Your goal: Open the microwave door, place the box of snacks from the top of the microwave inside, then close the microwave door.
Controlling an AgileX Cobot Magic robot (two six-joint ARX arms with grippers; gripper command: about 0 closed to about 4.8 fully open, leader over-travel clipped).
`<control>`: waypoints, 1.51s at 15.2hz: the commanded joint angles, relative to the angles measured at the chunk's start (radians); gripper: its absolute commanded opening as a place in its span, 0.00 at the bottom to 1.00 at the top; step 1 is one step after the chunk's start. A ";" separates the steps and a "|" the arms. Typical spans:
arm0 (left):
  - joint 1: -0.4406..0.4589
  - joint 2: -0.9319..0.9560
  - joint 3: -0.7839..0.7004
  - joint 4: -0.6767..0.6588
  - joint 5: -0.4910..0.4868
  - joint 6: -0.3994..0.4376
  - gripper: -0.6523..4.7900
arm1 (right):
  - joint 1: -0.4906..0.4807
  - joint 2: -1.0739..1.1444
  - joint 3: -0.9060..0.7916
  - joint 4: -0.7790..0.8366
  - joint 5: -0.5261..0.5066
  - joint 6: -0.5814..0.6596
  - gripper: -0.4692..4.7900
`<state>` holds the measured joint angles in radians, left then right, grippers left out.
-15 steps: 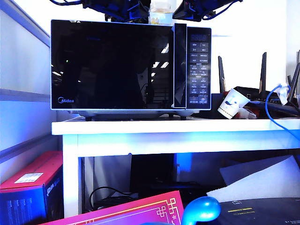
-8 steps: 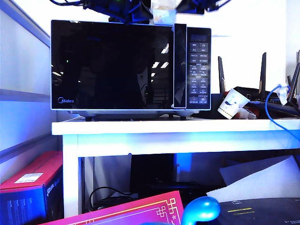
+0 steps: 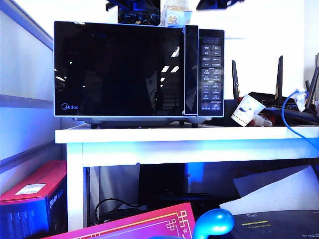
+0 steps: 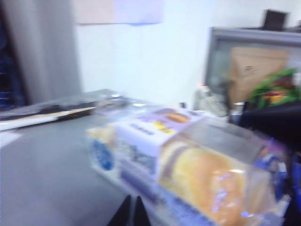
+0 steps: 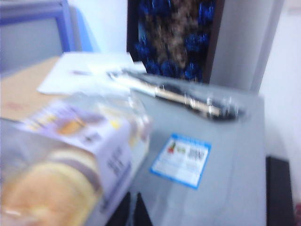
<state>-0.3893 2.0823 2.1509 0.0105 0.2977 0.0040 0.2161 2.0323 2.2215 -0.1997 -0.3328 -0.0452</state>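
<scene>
Snack box on the microwave's grey top
The box of snacks [image 5: 70, 160] lies beside the right pincer [image 5: 130, 209], whose tips sit together; a blue-edged sticker [image 5: 181, 160] lies near it.

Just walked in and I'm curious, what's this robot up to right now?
Both grippers are up on top of the microwave, either side of the box of snacks. The left gripper and right gripper are both shut beside the box, not gripping it. The microwave door looks closed.

Glossy black glass microwave door [image 3: 119, 69]; clear crinkled plastic wrap with paper label on the box of snacks [image 4: 188, 165]; matt grey metal microwave [image 5: 225, 155] top.
</scene>
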 commanded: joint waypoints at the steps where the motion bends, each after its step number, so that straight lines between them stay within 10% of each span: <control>1: -0.002 -0.042 0.005 -0.030 -0.026 0.011 0.11 | 0.001 -0.056 0.002 -0.051 0.023 -0.008 0.08; 7: -0.002 -0.238 0.010 -0.199 -0.032 0.024 0.11 | 0.010 -0.166 0.002 -0.352 -0.183 -0.008 0.08; 23: -0.002 -0.421 0.015 -0.291 -0.029 0.023 0.11 | 0.034 -0.017 0.003 -0.189 -0.182 -0.002 0.08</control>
<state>-0.3897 1.6669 2.1601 -0.2901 0.2676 0.0265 0.2489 2.0201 2.2177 -0.4198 -0.5133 -0.0498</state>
